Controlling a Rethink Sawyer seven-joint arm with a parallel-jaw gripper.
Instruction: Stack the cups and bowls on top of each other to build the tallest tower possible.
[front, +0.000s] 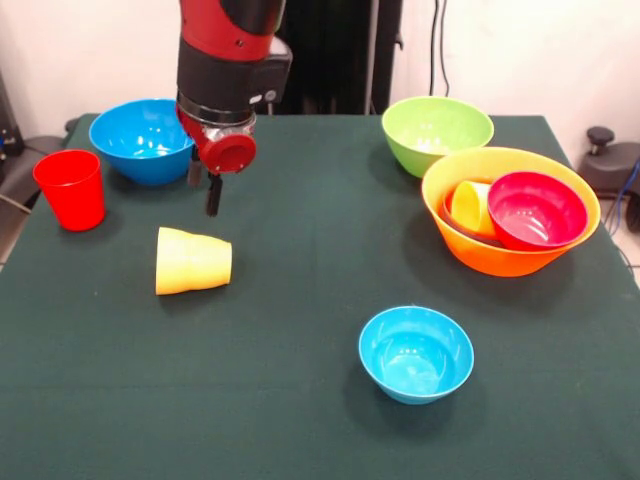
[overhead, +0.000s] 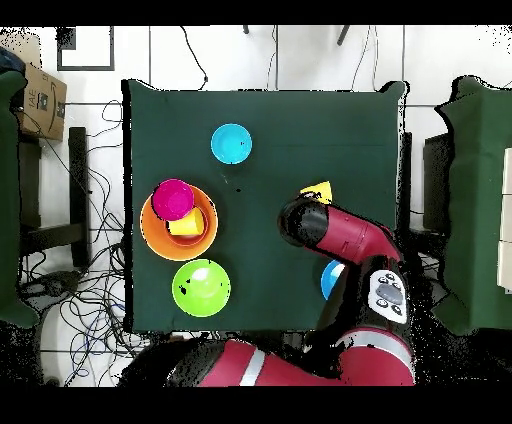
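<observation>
Gripper (front: 207, 190) hangs over the table (front: 300, 400) just behind the tipped-over yellow cup (front: 193, 261), w/ nothing in it — it's open. Big orange bowl (front: 500, 255) holds a crimson bowl (front: 536, 210) + another yellow cup (front: 470, 205).

Table (front: 300, 400): rectangular, covered edge to edge in a dark green cloth (overhead: 290, 120); cloth lies flat.
Wall (front: 520, 50): plain, pale, behind the table in the front view; black cables (front: 437, 45) hang down it.
Floor (overhead: 240, 55): light tiles with dark grout lines, seen from overhead.
Floor cabling (overhead: 85, 290): loose black wires spread beside the table's edge and trailing along it.
Cardboard box (overhead: 40, 100): brown, on the floor near a table corner.
Side furniture (overhead: 480, 190): dark green shapes on either side of the table; type cannot be told.
Light: even, soft shadows on the cloth.
</observation>
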